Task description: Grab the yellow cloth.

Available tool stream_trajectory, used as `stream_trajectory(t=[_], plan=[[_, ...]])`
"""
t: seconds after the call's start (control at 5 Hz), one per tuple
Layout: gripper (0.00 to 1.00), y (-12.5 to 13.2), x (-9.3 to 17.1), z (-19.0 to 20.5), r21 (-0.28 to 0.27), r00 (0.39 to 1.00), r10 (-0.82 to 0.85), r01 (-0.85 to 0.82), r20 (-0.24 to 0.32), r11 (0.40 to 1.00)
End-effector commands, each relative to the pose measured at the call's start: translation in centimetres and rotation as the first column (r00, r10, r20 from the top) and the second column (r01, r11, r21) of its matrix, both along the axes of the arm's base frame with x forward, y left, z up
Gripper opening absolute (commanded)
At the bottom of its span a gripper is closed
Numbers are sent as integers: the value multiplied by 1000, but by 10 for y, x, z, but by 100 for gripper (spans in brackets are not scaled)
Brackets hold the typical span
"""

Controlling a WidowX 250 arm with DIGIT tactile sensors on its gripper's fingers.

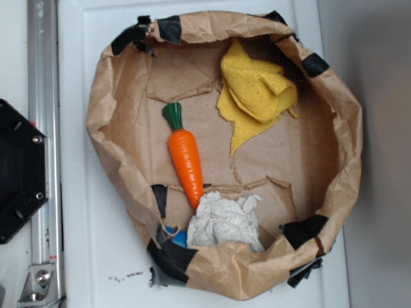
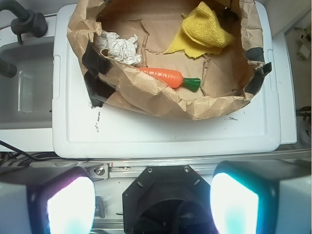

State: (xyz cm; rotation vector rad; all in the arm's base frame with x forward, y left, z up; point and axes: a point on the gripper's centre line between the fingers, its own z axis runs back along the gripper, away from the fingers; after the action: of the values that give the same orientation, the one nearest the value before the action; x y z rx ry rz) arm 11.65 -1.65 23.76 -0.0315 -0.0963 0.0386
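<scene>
— How do the fingers stand?

— In the wrist view the gripper [image 2: 152, 200] shows two pale, glowing fingers [image 2: 70, 204] at the bottom corners, spread wide apart with nothing between them. They hang well clear of the crumpled brown paper basket with black tape patches [image 2: 146, 92], out past the near edge of the white plastic lid [image 2: 165, 131] it sits on.

— And the cloth?

— The mustard-yellow terry cloth with folds and frayed edges [image 1: 257, 96] lies inside the basket, against the far-right part of its wall in the exterior view, bunched at the top and trailing a flat corner down toward the middle of the floor. Nothing touches it.

— What else is in there?

— An orange plastic toy carrot with a green top [image 1: 185, 157] lies left of the cloth, apart from it, its tip touching a white crumpled paper wad [image 1: 225, 221] at the basket's near wall. A small blue object [image 1: 178, 237] peeks out beside the wad; I cannot tell what it is.

— Outside the basket?

— A metal rail [image 1: 43, 147] runs along the lid's left edge, with a black mount [image 1: 19, 173] beside it.
</scene>
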Motion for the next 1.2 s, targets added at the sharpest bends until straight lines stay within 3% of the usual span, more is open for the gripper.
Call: stream_trajectory(t=[0.0,0.2,0.4,0.8,1.0], plan=[[100,0,0,0,0,1000,0,0,0,1000],[100,28,46,-35,25,983,158,-161,97,987],[100,47,78,-49,-24,951,256,-256,171,966],[100,61,138,-106,-146,864,435,-410,255,900],[100,58,157,-134,-152,817,514,-491,260,858]])
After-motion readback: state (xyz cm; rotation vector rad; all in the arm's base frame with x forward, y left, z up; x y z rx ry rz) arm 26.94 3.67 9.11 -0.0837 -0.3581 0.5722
